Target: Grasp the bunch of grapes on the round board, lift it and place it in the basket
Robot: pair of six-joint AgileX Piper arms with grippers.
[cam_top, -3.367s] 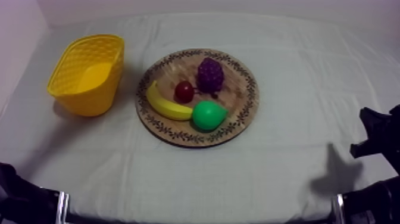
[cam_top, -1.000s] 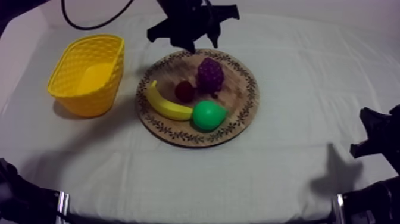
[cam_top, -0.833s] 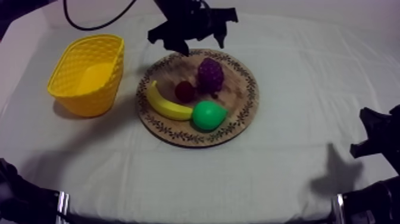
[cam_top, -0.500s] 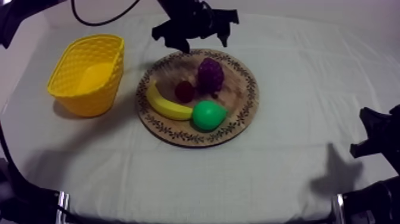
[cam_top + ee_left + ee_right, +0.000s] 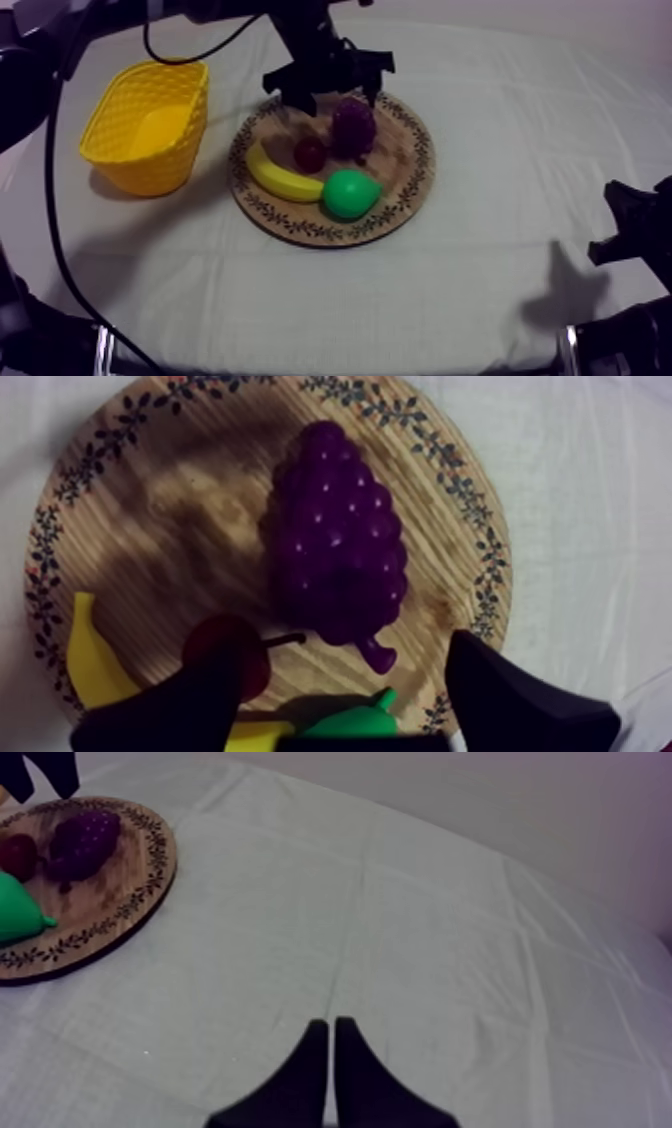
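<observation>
Left end effector (image 5: 328,98) hovers released, fingers spread either side of the grapes (image 5: 353,125) lying on the board (image 5: 405,185); approach appears in hand, the next move calling for descent, closure on the bunch, then transfer to the basket (image 5: 100,125).

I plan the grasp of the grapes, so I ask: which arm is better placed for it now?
Left. The left gripper hangs over the board, jaws open and lined up with the grapes; the basket is on its side too. The right gripper is shut, away from the board.
</observation>
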